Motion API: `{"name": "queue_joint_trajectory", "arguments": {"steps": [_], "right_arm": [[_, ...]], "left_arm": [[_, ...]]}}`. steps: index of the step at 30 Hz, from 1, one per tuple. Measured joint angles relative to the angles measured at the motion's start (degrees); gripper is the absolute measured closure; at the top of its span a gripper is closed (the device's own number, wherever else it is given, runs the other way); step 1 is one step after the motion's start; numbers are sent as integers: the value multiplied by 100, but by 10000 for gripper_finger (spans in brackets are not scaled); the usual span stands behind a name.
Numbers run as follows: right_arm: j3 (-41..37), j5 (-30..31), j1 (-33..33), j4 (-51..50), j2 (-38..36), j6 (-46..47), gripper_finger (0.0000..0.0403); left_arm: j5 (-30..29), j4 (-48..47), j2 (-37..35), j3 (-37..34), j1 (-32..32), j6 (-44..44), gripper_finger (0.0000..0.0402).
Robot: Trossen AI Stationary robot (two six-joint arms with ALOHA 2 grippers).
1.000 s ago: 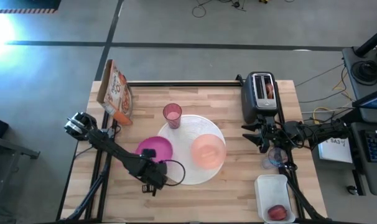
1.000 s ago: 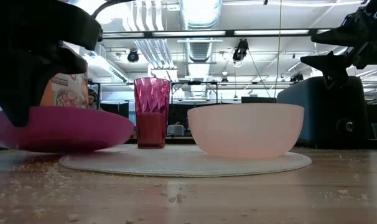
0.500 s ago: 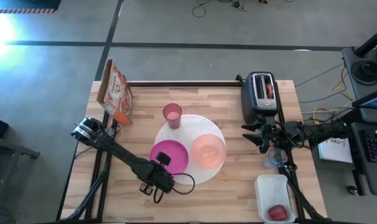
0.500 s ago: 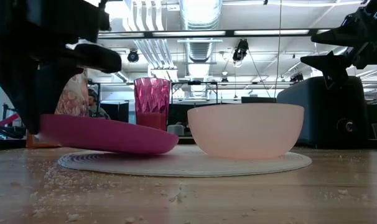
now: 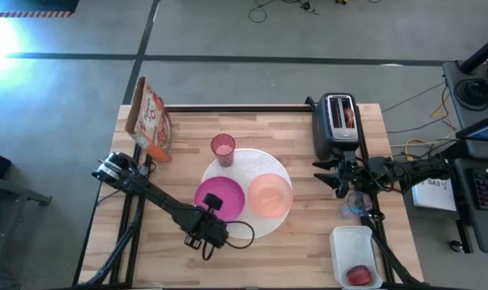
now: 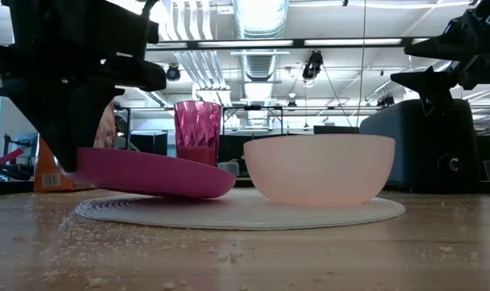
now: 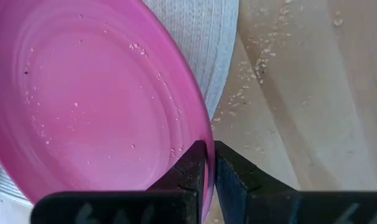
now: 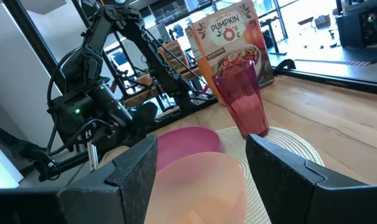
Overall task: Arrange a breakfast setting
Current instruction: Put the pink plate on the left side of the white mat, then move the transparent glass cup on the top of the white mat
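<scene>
left gripper [image 7: 206,163] jaws clamp magenta bowl [image 5: 220,199] rim | right gripper [image 8: 201,162] jaws apart | peach bowl [image 5: 270,196] adjacent

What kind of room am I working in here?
Most likely a robotics lab or workshop, not a kitchen: exposed ceiling ducts overhead, loose cables and a keyboard beside the wooden table, bare concrete floor.
</scene>
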Motion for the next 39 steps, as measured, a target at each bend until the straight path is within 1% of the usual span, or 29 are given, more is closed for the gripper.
{"name": "queue_joint_trajectory", "arguments": {"steps": [6,11,18,23,27,31,34,36,39], "right_arm": [[0,0,0,0,0,0,170],[0,1,-2,0,0,0,170],[0,2,-2,0,0,0,170],[0,0,-1,0,0,0,170],[0,0,-2,0,0,0,170],[0,0,-2,0,0,0,170],[0,2,-1,0,0,0,170],[0,0,0,0,0,0,170],[0,0,-2,0,0,0,170]], "left_arm": [[-230,21,0,-4,-4,-4,384],[-295,93,-2,-35,-4,94,363],[-301,-369,-83,-52,-13,-572,314],[-398,-424,-503,-184,-113,-935,286],[-506,-49,-1260,-749,-175,-1173,281],[-519,900,-2369,-1661,-205,-1565,281],[-524,1920,-3314,-2476,-253,-1663,281],[-576,2765,-3934,-3078,-259,-1606,281],[-660,4066,-4736,-3913,-250,-1168,281]]}}
